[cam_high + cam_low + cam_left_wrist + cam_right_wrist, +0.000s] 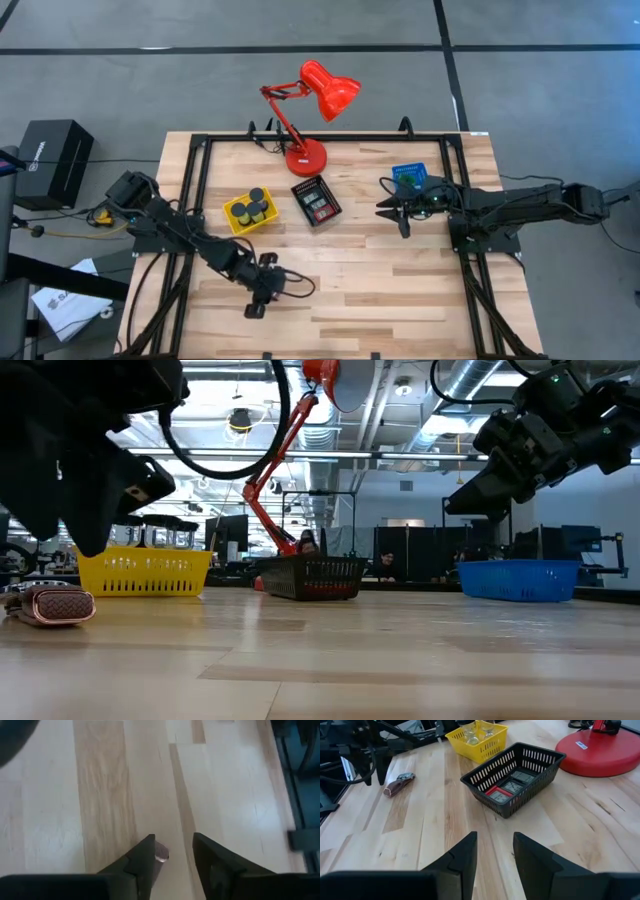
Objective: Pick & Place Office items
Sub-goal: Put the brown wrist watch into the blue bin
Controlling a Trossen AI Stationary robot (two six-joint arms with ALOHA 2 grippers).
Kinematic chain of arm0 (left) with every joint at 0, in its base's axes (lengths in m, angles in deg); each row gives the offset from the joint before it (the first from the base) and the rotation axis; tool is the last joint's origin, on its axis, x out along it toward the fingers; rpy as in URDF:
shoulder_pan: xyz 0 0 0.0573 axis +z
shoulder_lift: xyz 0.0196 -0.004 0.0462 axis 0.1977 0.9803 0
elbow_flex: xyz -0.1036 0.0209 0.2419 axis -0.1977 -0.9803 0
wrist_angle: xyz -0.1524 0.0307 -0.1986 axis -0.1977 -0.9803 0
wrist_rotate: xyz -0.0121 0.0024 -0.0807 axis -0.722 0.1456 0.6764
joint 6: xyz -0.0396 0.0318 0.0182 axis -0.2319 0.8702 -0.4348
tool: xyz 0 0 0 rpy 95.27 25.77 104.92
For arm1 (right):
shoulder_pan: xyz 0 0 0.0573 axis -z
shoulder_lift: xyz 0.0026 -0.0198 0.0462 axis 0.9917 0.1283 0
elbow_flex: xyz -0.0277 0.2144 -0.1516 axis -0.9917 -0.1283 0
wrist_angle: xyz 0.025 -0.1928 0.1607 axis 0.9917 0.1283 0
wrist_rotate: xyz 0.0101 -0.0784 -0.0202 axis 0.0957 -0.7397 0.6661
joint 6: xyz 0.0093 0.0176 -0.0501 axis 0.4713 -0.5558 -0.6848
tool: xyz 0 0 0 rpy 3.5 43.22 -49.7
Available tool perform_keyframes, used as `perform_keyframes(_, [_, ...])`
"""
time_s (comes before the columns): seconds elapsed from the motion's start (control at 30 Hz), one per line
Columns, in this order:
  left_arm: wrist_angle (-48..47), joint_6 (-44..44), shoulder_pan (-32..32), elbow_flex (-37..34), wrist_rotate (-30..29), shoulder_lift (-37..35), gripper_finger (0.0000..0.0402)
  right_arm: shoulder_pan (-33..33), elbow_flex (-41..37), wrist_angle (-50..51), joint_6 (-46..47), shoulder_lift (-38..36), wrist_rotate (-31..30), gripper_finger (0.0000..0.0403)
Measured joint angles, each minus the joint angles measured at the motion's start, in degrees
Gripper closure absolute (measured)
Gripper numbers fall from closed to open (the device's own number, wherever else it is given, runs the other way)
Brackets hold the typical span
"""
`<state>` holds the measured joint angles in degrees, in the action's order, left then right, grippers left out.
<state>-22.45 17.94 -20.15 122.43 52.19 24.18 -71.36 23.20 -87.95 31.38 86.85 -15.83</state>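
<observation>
**Small Brown Case Lying Beside the Open Left Claw**

Seen from above: left claw (262, 290) down low at the near side of the wooden table (380, 270). Right claw (395, 210) on the right side, just near of the blue tray (408, 170). Hard to spot the small brown case from up there.

Seen from the left wrist: two dark fingers (145, 852) apart, gripping nothing. Just the tip of the small brown case (161, 852) peeking out, right beside one finger in the gap between the two.

Seen from the right wrist: fingers apart too, nothing held. Case lying flat on the wood close to the left claw. Nearer in, the black tray (485, 785) with red and black flat pieces (507, 787) inside. Farther off, the yellow tray (487, 747). Round red foot of the lamp (605, 750) to the far side.

Seen from table height: case at the left, resting on the pale boards. Yellow, black and blue trays in a row behind it. Beyond the table, a big room with bright lights, silver pipes up high and dark screens.
</observation>
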Motion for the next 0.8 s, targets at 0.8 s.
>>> perform_keyframes(0.8, [4.26, 3.99, 0.11, -12.52, -4.93, -0.37, 0.0247, 0.00, 0.00, 0.00, 0.15, -0.02, 0.00, 0.0285])
